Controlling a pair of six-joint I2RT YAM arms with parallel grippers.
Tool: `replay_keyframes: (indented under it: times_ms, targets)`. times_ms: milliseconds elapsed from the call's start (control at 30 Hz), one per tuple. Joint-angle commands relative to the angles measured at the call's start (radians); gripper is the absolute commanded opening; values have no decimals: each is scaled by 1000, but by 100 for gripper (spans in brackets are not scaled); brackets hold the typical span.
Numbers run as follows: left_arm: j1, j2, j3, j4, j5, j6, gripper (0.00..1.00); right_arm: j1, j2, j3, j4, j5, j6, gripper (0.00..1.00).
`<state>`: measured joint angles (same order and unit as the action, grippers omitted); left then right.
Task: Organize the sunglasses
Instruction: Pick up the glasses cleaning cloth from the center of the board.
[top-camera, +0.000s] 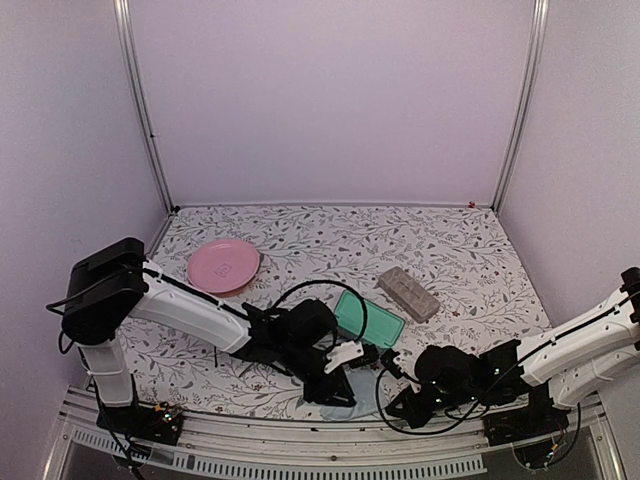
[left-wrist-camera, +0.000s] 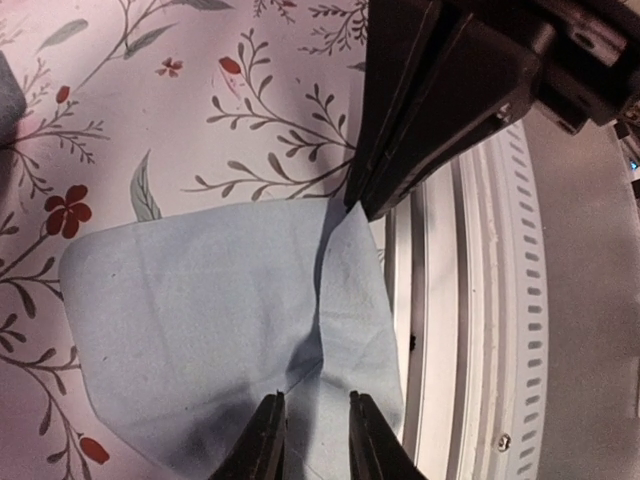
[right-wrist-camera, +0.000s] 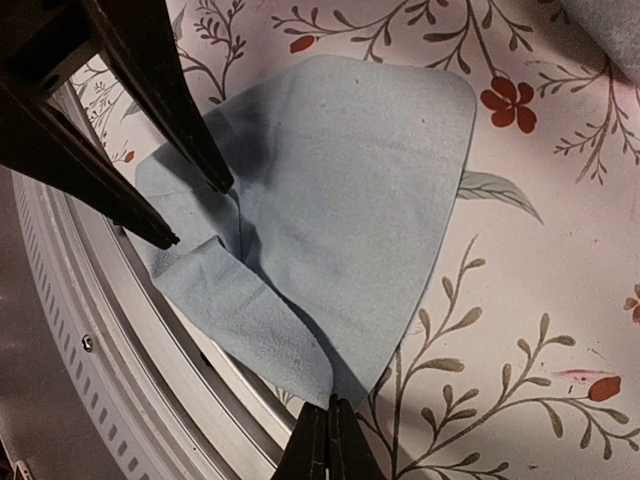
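Right gripper (right-wrist-camera: 328, 440) is clamped on an edge of the pale blue square cloth (right-wrist-camera: 340, 180). Left gripper (left-wrist-camera: 315, 440) has its jaws apart, straddling the raised fold. We'd close left on the fold, then draw the two apart gently to flatten it.

We count one cloth, one teal rectangular case (top-camera: 370, 318), one grey-brown oblong case (top-camera: 408, 293) and one round pink plate (top-camera: 223, 266). We can't find the sunglasses in any view.

Floral table (top-camera: 470, 250). Left arm stretches along the near edge, left gripper (top-camera: 332, 388) over a pale blue cloth (top-camera: 345, 408). Right gripper (top-camera: 400, 408) sits low, just beside it. Farther back: teal oblong case (top-camera: 368, 319), grey-brown case (top-camera: 408, 293), pink plate (top-camera: 223, 266) at left.
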<state>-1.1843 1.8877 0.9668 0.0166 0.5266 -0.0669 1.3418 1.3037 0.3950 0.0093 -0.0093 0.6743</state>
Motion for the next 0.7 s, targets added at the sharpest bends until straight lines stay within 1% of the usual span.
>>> replay_keyframes:
  times_ms: [0,367,500,667]
  targets:
    - [-10,23,18,-30,-6,24,24,7,-4,-13,25,3,10,5]
    - [-23,49,32,-60,-44,38,21,8,2,-10,30,2,7,5]
    - [-27,51,32,-60,-52,37,16,8,-1,-9,31,2,11,5]
    - [-28,46,26,-60,-61,37,6,7,-10,-10,24,6,10,5]
